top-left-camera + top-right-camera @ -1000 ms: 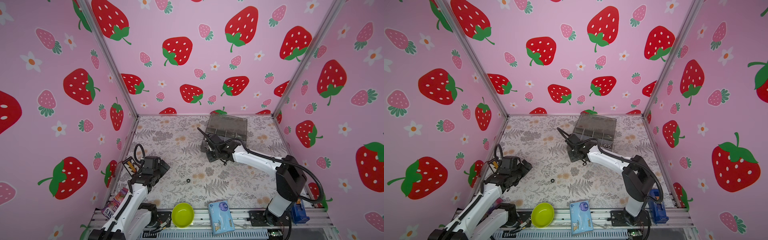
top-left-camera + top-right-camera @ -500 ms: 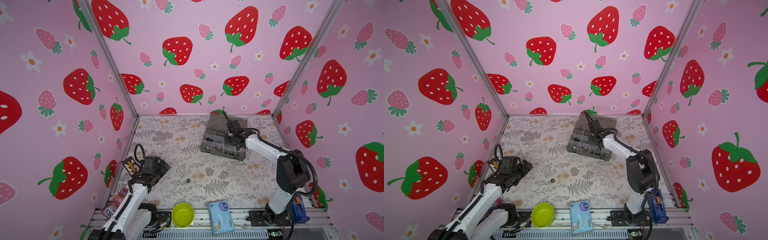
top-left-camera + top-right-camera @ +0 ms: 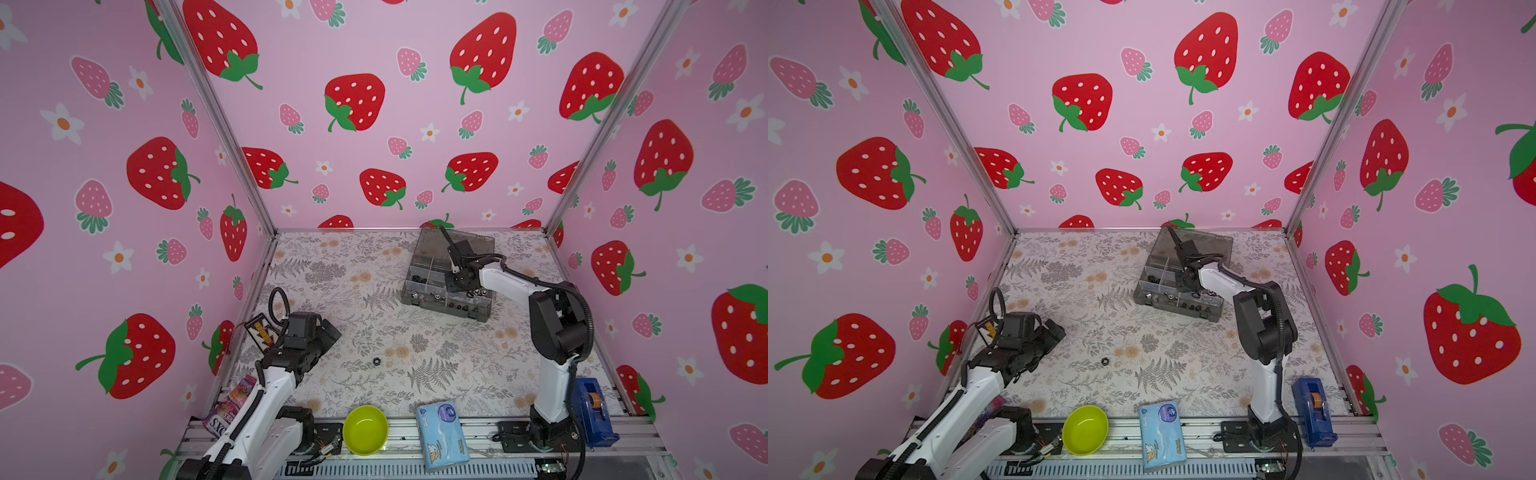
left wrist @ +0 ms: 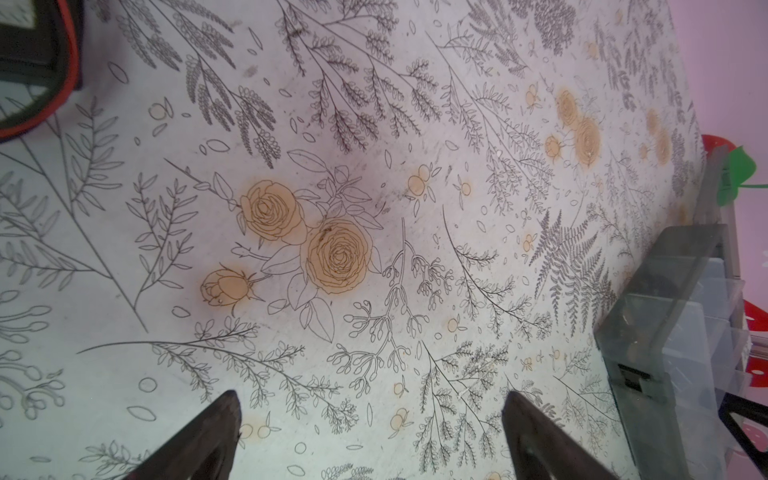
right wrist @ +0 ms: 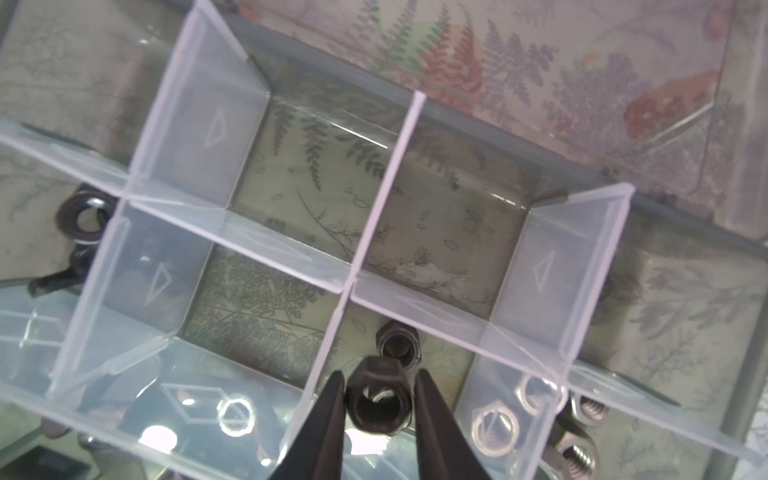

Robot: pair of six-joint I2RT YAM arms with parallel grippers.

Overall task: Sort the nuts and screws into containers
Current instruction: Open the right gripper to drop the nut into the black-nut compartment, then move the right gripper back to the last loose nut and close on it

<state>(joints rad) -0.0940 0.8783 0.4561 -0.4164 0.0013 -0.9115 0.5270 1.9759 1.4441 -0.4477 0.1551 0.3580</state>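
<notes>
Between the fingertips of the right gripper, far right on the worktop, sits a black hex nut, tilted so its bore faces the wrist camera. The jaws stand narrow, one on each side of it. Whether they are pinching it or have just let go, I cannot tell. It hangs over a compartment of the grey organizer box whose floor already carries another black hex nut. That match suggests this is the right bin. Silver hex nuts lie in the next compartment across a divider wall.

Nearer and to the left, one more black nut lies flat on the open worktop, well apart from the box; both top views show it. The left gripper hovers over bare worktop at the near left with its jaws spread wide and nothing between them.

These pieces are probably light, rigid steel with smooth faces, so nothing will crush, but they can slip or skitter. Opposite flats are the sensible place to hold a nut, not its corners. Let go low inside the walls, since a hard nut may bounce on stiff plastic. The loose one is thin and lies flat, so the fingertips would likely need to reach the worktop on both sides of it.
</notes>
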